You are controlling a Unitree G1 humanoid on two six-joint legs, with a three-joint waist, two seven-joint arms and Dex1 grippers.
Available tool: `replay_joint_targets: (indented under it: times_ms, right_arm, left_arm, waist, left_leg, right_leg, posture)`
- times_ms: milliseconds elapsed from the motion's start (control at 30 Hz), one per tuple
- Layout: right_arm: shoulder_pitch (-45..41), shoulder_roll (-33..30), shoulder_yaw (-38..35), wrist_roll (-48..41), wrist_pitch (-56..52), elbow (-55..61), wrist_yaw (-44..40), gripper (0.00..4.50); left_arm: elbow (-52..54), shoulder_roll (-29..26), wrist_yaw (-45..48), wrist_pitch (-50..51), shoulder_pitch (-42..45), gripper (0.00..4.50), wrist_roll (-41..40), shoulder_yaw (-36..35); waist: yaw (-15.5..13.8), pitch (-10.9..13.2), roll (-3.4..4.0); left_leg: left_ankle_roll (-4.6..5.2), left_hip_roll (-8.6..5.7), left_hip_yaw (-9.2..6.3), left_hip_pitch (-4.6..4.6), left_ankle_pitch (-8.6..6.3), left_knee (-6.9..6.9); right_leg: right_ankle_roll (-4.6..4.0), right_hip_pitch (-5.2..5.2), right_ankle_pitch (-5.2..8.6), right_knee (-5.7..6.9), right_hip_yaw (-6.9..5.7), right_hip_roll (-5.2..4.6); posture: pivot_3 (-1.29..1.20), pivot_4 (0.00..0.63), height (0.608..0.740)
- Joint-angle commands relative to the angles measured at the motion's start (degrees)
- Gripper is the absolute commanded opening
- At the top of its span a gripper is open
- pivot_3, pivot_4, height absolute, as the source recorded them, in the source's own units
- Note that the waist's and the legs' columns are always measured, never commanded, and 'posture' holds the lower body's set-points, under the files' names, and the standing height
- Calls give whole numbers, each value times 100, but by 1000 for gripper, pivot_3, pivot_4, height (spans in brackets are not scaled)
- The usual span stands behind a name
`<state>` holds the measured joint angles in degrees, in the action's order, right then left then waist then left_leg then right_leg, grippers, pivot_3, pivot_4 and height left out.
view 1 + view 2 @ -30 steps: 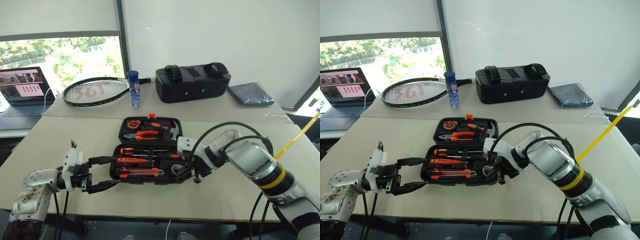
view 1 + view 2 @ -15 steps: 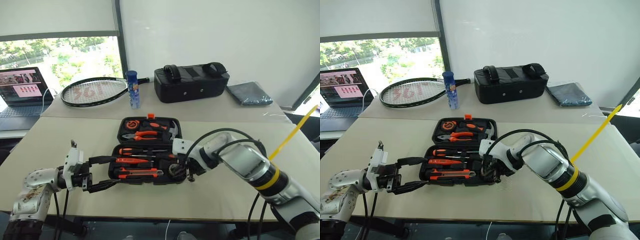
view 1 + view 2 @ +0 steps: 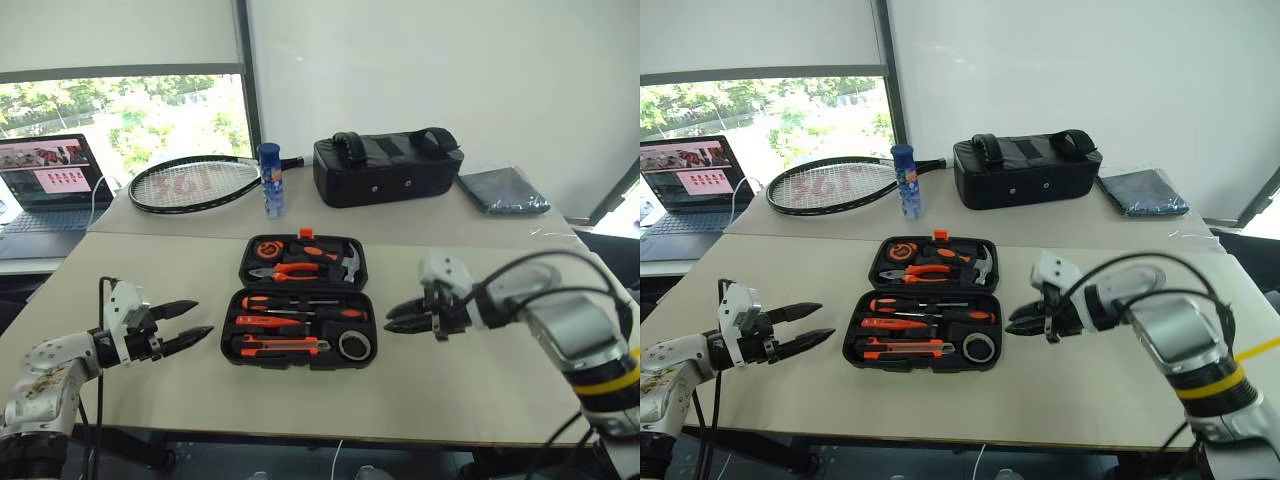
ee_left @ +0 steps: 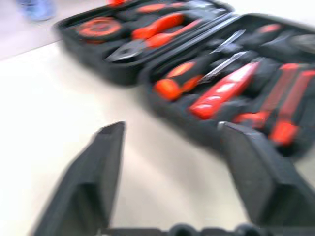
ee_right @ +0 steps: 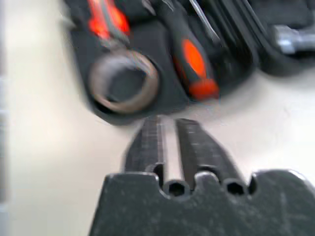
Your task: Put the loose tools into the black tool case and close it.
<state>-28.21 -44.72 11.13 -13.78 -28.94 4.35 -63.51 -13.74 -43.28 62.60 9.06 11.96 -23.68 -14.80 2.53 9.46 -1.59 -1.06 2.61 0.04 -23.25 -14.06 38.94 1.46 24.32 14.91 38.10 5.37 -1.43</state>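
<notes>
The black tool case (image 3: 229,325) lies open and flat at the table's centre, its lid half toward the back. In its front half sit two orange-and-black screwdrivers (image 3: 290,301), the utility knife (image 3: 281,346) and the black tape roll (image 3: 352,345). My left gripper (image 3: 203,316) hovers left of the case, apart from it, open and empty, with its fingers (image 4: 101,179) pointing at the case. To the right of the case, my right gripper (image 3: 388,320) is shut and empty, aimed at the tape roll (image 5: 124,82) corner.
The lid half holds a round tape measure (image 3: 265,248), pliers (image 3: 283,270) and a hammer (image 3: 345,262). Behind, on a second table, stand a black fabric bag (image 3: 388,168), a blue bottle (image 3: 268,178), a racket (image 3: 195,182), a laptop (image 3: 45,180) and a grey cloth (image 3: 503,190).
Both grippers have drawn back from the case, the left one leftward and the right one rightward. The right gripper has left the tape roll's slot and shut. The left fingers stand narrower.
</notes>
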Motion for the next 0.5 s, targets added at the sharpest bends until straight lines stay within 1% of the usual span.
replay_joint_targets:
  times_ms: [33,67,100,133,167,333,500]
  right_arm:
    - [-17,363,-174,570,1573,-658,713,0]
    - [-45,480,-161,732,1937,-876,898,0]
    - [-71,571,-145,813,2070,-1023,1007,0]
    - [-96,664,-112,890,2187,-1156,1102,0]
    - [-128,752,-76,970,2264,-1275,1191,0]
    - [-118,1048,135,1206,2063,-1393,1262,0]
    - [72,1146,240,1178,1855,-1009,1098,0]
  left_arm:
    - [81,185,-533,292,269,1535,234,229]
    - [52,270,-690,282,355,1090,338,301]
    - [45,334,-839,397,441,679,402,376]
    - [18,407,-1040,512,545,421,507,461]
    - [5,463,-1162,565,627,60,603,542]
    - [309,608,-1242,1240,818,60,696,1017]
    - [455,698,-995,1419,896,60,611,1257]
  waist:
    - [16,0,1]
    - [16,0,1]
    - [16,0,1]
    - [10,0,0]
    - [3,0,0]
    - [-8,0,0]
    - [-45,0,0]
  left_leg:
    - [0,0,1,2,0,1]
    - [-1,0,3,4,0,0]
    - [-1,0,2,6,0,0]
    - [-1,0,2,6,0,-2]
    - [-1,0,1,4,0,-1]
    - [0,-2,-1,2,0,-2]
    - [-1,-6,-3,-1,0,-2]
  right_leg:
    - [0,0,0,3,3,0]
    - [0,0,-2,4,5,2]
    - [0,-2,-2,4,5,3]
    - [0,-1,-2,3,5,3]
    - [0,-1,-2,3,4,3]
    - [1,-2,-3,2,5,1]
    - [1,-3,-3,1,3,-3]
  posture:
    - [0,150,740]
    - [0,150,740]
    - [0,150,740]
    - [0,150,740]
    - [0,150,740]
    - [0,150,740]
    - [0,150,740]
